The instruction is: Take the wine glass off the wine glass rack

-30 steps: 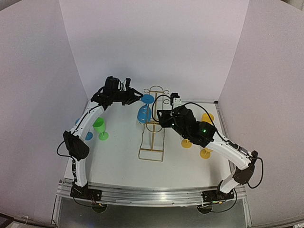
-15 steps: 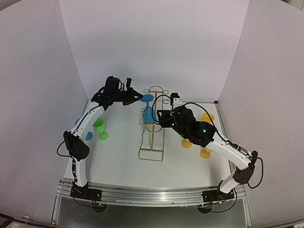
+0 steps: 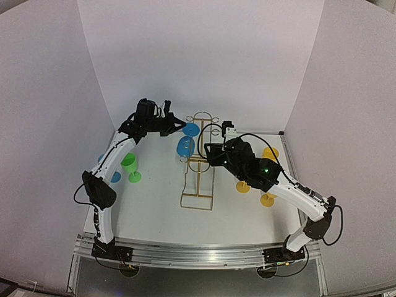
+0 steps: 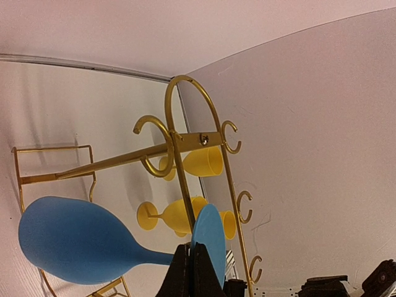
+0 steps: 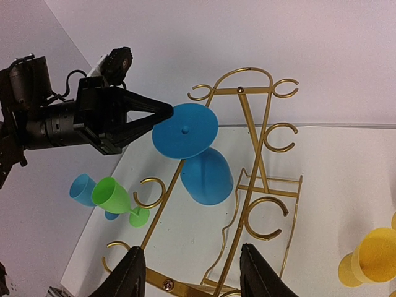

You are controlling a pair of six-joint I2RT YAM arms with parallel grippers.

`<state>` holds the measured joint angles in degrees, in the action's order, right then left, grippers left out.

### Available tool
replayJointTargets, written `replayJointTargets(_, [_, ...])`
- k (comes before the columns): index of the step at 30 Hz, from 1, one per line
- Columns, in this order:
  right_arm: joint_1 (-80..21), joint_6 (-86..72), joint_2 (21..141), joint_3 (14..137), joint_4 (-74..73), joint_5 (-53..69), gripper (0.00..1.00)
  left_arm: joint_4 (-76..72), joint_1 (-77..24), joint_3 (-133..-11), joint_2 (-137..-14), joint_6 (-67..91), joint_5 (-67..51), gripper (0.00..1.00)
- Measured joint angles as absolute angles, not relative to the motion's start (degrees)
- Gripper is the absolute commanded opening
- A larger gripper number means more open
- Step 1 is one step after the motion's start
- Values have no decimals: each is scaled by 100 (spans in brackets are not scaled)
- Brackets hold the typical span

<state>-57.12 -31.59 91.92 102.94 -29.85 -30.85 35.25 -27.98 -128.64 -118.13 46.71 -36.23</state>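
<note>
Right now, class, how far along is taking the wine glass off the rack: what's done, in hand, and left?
Done: the left gripper is shut on the foot of the blue wine glass. In hand: the glass hangs tilted beside the upper loops of the wine glass rack; whether it is clear is hard to tell. The right gripper is open over the rack. Left: carry the glass away.

Tilted blue wine glass [image 5: 204,176], seemingly just clear of gold wire rack [image 4: 189,142]

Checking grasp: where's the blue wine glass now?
Top view, left of centre: blue wine glass beside the wine glass rack, far-left side, foot pinched in the left gripper.
</note>
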Motion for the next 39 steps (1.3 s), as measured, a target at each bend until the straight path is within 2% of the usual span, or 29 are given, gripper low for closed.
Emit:
replayJointTargets(20, [-5712,-3179,9192,10294,-2985,-3033,46,2944,-2504,-12210,-11554,5818,-4367,0])
replayJointTargets(39, [-5710,-3170,9192,10372,-2991,-2991,46,2665,-1992,-11810,-11288,5837,-4639,0])
